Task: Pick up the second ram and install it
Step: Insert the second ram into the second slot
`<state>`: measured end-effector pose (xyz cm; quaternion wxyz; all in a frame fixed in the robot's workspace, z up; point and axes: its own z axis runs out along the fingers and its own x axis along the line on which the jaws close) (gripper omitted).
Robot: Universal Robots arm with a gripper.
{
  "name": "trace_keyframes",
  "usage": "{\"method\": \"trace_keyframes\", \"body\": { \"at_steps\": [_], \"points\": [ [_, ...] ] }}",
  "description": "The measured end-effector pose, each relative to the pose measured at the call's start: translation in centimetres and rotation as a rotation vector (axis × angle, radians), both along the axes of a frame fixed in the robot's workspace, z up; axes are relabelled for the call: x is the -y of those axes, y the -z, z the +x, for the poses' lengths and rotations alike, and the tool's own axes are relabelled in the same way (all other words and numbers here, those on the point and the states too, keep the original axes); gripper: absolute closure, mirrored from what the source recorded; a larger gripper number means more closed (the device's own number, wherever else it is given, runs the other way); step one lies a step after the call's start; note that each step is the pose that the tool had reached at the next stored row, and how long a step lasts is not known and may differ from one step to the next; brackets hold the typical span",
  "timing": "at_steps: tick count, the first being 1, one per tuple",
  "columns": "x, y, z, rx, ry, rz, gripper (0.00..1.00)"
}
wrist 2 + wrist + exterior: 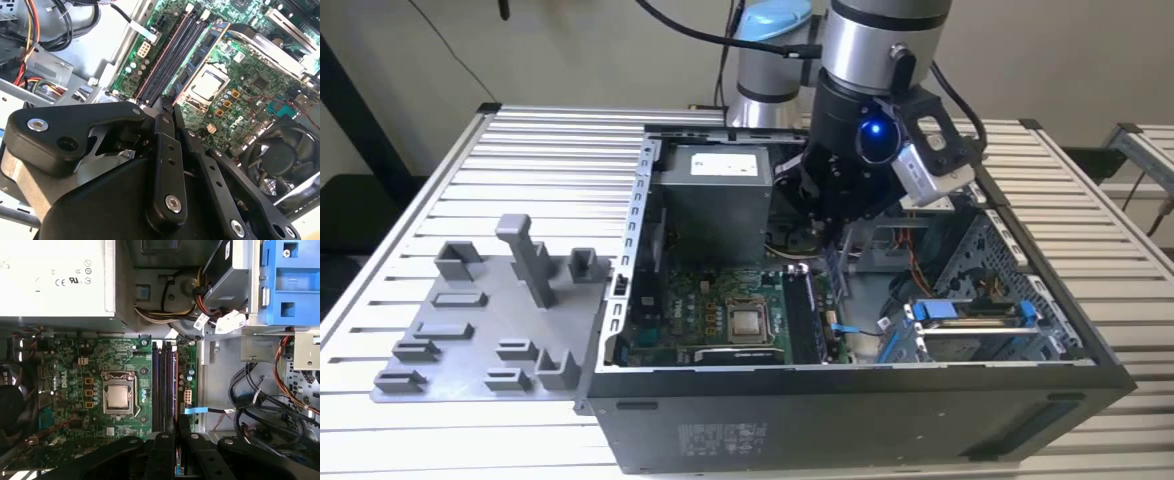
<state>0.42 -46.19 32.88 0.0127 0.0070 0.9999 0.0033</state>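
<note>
My gripper (831,242) reaches down into the open computer case (854,400), right over the long black memory sockets (162,385) beside the processor socket (119,395). It is shut on the second ram (834,272), a thin bluish board that hangs edge-down from the fingertips. In the second wrist view the black fingers (165,150) meet at the gripper's tip (167,106). From there the blue board (200,57) runs along the sockets (170,60), just off them on the processor side. I cannot tell whether the ram touches a socket.
A grey fixture plate with blocks (480,320) lies on the slatted table at the exterior view's left. Inside the case are the power supply (710,195), a blue drive caddy (967,312), a black fan (280,155) and loose cables (260,410) close to the sockets.
</note>
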Motion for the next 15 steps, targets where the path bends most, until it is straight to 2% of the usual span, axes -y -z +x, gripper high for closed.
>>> {"method": "trace_keyframes", "body": {
  "at_steps": [4, 8, 15],
  "points": [
    [-0.46, 0.64, 0.00, 0.0003, 0.000, -0.0043, 0.86],
    [-0.51, 1.30, -0.01, 0.0054, 0.000, -0.0048, 0.86],
    [-0.51, 2.56, -0.40, 0.0058, -0.002, -0.0073, 0.86]
  ]
}}
